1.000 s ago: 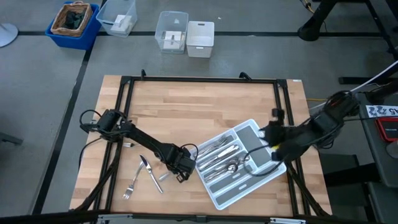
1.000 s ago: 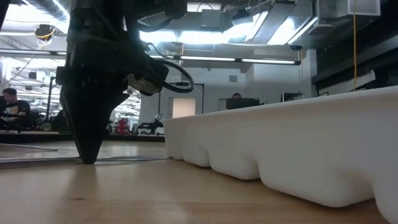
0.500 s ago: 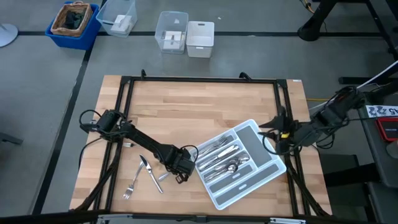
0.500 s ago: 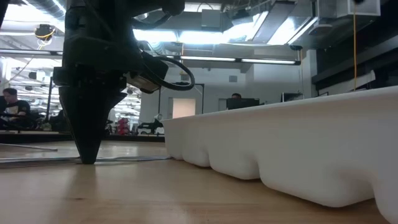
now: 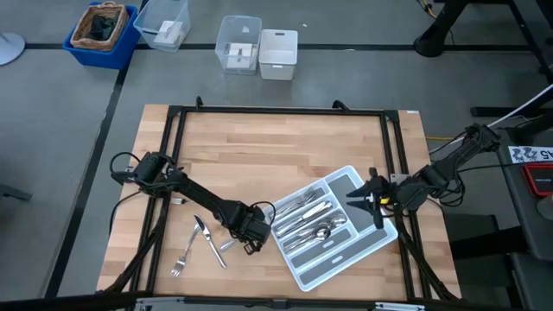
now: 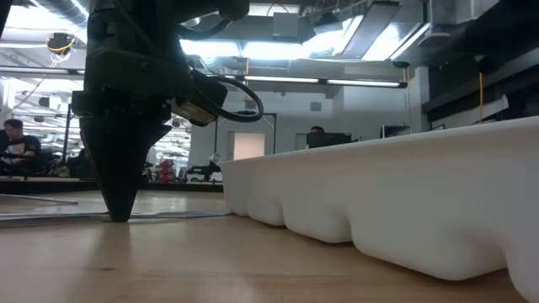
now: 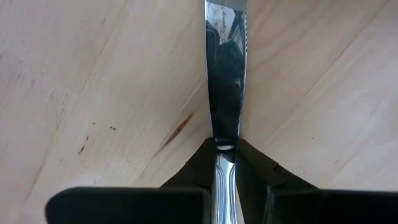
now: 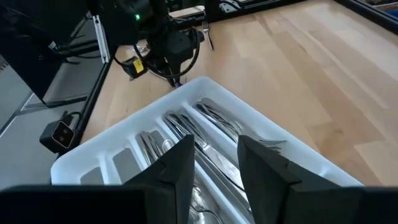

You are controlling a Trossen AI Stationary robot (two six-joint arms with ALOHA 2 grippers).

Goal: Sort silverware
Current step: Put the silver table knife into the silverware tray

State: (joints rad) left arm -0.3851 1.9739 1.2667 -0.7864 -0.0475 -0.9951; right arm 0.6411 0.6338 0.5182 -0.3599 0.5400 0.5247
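A table knife [image 7: 225, 74] lies flat on the wooden table, and my left gripper [image 5: 251, 235] is shut on it just off the left end of the light grey tray [image 5: 341, 259]. In the low view that gripper [image 6: 118, 210] stands with its tips down on the table beside the tray's wall [image 6: 379, 202]. Several forks, spoons and knives [image 5: 307, 216] lie in the tray's compartments. My right gripper [image 5: 367, 200] hangs open over the tray's right end, nothing between its fingers [image 8: 180, 165]. My left gripper pinches the knife between its two fingers where the blade meets the handle [image 7: 225, 148]. The fingers come from above, pointing down, one on each long edge, so they lie across the knife. The knife lies flat on the table.
Another knife [image 5: 213, 249] and a fork [image 5: 181, 259] lie loose on the table left of my left gripper. Black frame rails [image 5: 276, 111] run round the table. Clear boxes [image 5: 239, 43] and a blue bin [image 5: 102, 33] stand beyond the far edge.
My right arm has sunk. Its gripper has tipped from pointing down to nearly level, toward the tray, and has stayed open.
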